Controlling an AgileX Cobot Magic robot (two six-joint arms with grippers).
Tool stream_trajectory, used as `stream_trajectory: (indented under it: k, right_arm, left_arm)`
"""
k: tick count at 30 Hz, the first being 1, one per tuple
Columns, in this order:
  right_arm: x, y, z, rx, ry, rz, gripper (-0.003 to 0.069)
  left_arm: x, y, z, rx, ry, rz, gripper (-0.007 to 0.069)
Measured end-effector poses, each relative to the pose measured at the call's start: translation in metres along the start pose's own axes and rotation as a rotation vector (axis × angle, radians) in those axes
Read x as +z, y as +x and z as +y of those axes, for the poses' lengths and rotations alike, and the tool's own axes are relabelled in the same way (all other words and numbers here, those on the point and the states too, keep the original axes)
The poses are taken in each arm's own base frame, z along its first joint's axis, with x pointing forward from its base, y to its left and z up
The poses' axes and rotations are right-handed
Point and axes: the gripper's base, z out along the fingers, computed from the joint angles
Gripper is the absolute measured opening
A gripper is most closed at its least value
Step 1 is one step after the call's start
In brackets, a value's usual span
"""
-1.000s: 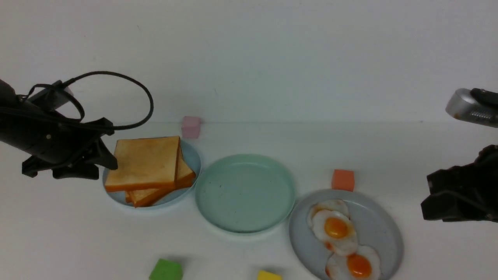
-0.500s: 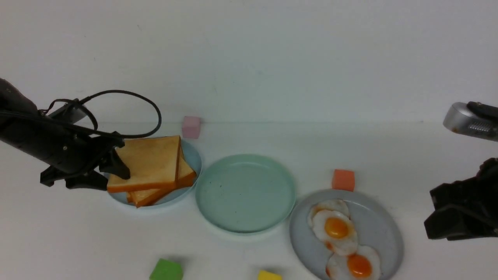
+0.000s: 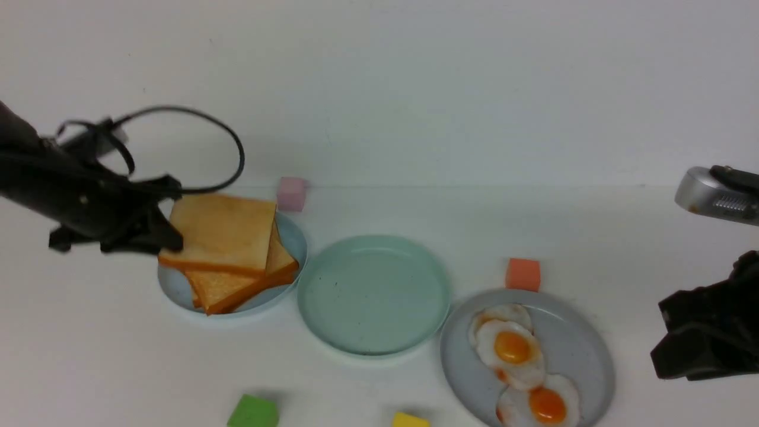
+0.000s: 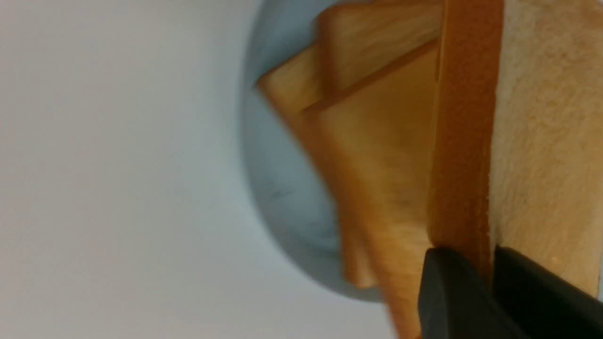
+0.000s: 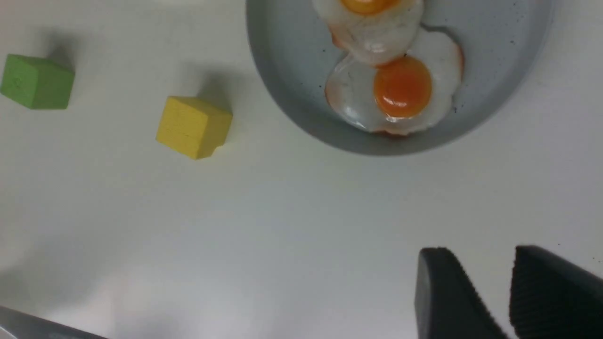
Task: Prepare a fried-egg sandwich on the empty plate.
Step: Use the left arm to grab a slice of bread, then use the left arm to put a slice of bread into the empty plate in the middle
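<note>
**Toast slice pinched in my left gripper**

My left gripper is clamped on the crust edge of the top toast slice, one finger on each face. The slice sits tilted above the pile of toast on the pale-blue plate. Just to the right of that plate lies the mint-green plate, bare. Further right, the grey plate carries overlapping fried eggs. My right gripper hangs near the grey plate, its fingers apart and holding nothing.
</note>
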Motion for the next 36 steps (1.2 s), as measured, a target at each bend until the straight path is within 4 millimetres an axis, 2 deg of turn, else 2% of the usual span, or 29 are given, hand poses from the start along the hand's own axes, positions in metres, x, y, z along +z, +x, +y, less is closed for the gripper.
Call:
stream_trajectory:
  k: [3,6,9,10,13,15,16,19,25,31,36]
  right_arm:
    - [0.000,0.000,0.000,0.000,-0.001,-0.002,0.0238]
    - [0.000,-0.001,0.001,0.007,-0.014,-0.013,0.0238]
    - [0.000,-0.002,0.002,0.014,-0.026,-0.021,0.0238]
    - [0.000,-0.002,0.002,0.014,-0.027,-0.021,0.0238]
    - [0.000,-0.002,0.003,0.015,-0.029,-0.027,0.0238]
    - [0.000,-0.003,0.003,0.015,-0.030,-0.030,0.0238]
    - [0.000,-0.003,0.003,0.015,-0.030,-0.033,0.0238]
    - [0.000,-0.003,0.003,0.004,-0.030,-0.036,0.0238]
    - [0.000,-0.003,0.003,-0.006,-0.030,-0.036,0.0238]
    - [0.000,-0.003,0.003,-0.007,-0.030,-0.036,0.0238]
    - [0.000,-0.003,0.003,-0.007,-0.030,-0.036,0.0238]
  left_arm:
    - [-0.024,-0.002,-0.025,0.066,0.129,-0.036,0.0084]
    - [-0.026,0.003,-0.051,0.096,0.255,-0.021,0.0081]
    - [-0.010,0.017,-0.082,0.141,0.315,0.012,0.0080]
    - [0.005,0.026,-0.097,0.169,0.315,0.030,0.0078]
    - [0.030,0.036,-0.113,0.163,0.299,0.052,0.0078]
    - [0.042,0.039,-0.116,0.147,0.285,0.055,0.0078]
    - [0.058,0.042,-0.118,0.128,0.265,0.058,0.0078]
    - [0.085,0.049,-0.116,0.111,0.235,0.084,0.0078]
    - [0.118,0.059,-0.103,0.055,0.189,0.146,0.0078]
    - [0.124,0.061,-0.098,0.017,0.158,0.162,0.0077]
    - [0.123,0.064,-0.095,-0.003,0.124,0.206,0.0172]
